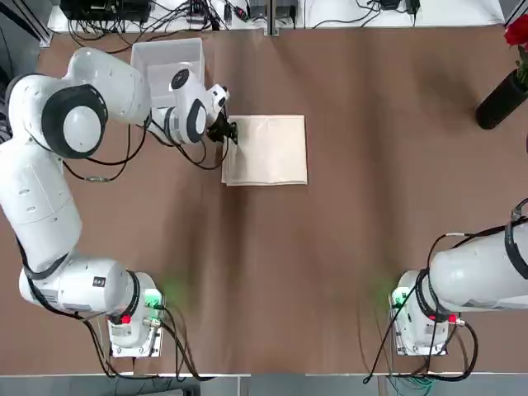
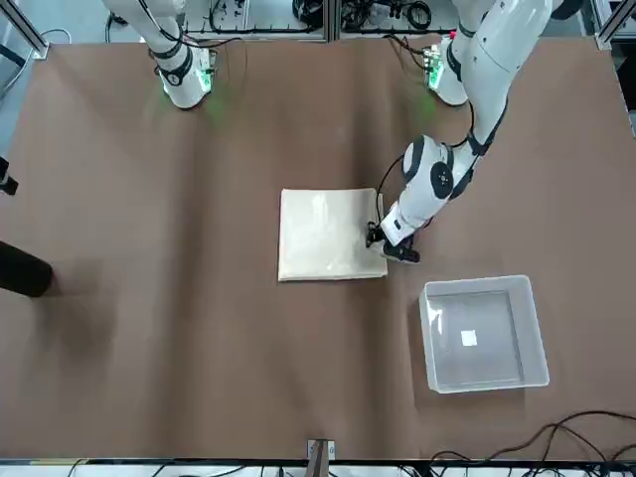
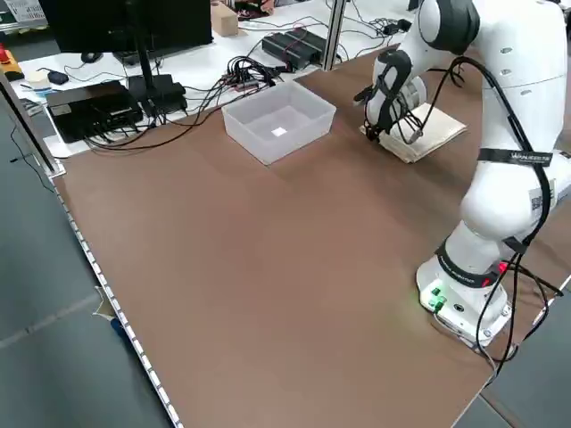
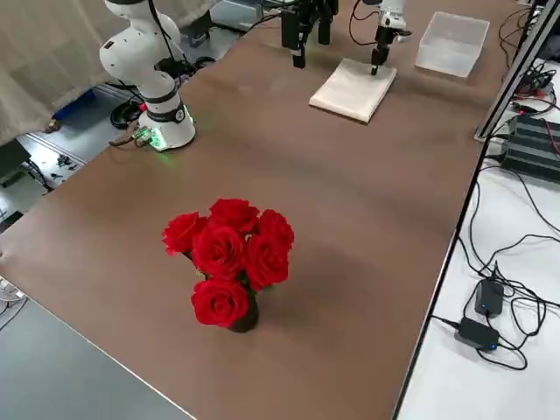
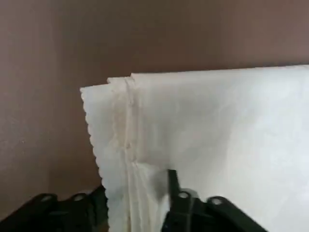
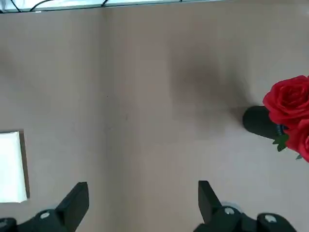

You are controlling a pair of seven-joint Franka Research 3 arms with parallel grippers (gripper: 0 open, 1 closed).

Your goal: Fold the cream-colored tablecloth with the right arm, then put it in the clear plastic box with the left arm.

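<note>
Already the thin cream-colored tablecloth [image 1: 266, 149] lies folded into a neat square at upper centre of the top view, so the folding looks done and the pick-up for the box is in hand. There the left gripper [image 1: 228, 129] sits at the cloth's left edge, its glossy white arm reaching up from the lower left corner and bending across, with the small clear plastic box [image 1: 168, 60] just beyond it at upper left — empty, as far as I can see.

In the front view the same gripper [image 2: 382, 241] meets the cloth's [image 2: 330, 235] right edge mid-frame, wrist tipped downward; the box [image 2: 482, 333] stands apart at lower right.

The left wrist view shows the layered edge of the cloth [image 5: 203, 135] running between the two black fingers [image 5: 176, 186] — the jaws straddle it, narrowing, though whether they have clamped I cannot tell.

In the right wrist view the right gripper [image 6: 140, 200] hangs with jaws wide apart above bare brown table [image 6: 145, 96], idle, a dark vase of red roses [image 6: 289, 116] at the right edge.

Next, I judge: secure all the layers, lift, carry to the box.
</note>
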